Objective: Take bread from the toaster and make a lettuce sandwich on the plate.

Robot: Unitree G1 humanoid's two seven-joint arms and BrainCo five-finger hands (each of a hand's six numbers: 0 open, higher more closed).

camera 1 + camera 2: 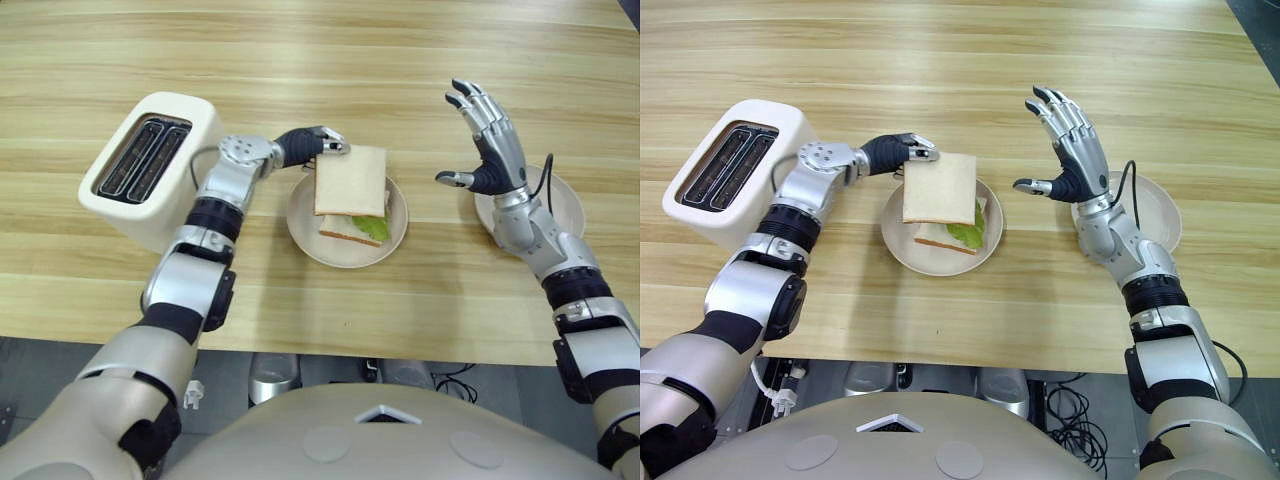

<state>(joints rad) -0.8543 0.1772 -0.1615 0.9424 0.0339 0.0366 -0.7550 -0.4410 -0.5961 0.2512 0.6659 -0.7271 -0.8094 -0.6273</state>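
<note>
You're nearly done. Your left hand (312, 143) pinches a corner of the top slice (350, 180), which sits just past its fingertips over the lettuce (374, 228) and bottom slice (338, 233) on the plate (303, 232). Likely the slice still has to be set square before the release. Your right hand (492, 148) hangs spread and empty above a second plate (572, 205). The toaster (150, 165) stands to the left of the left hand and blocks nothing.
</note>
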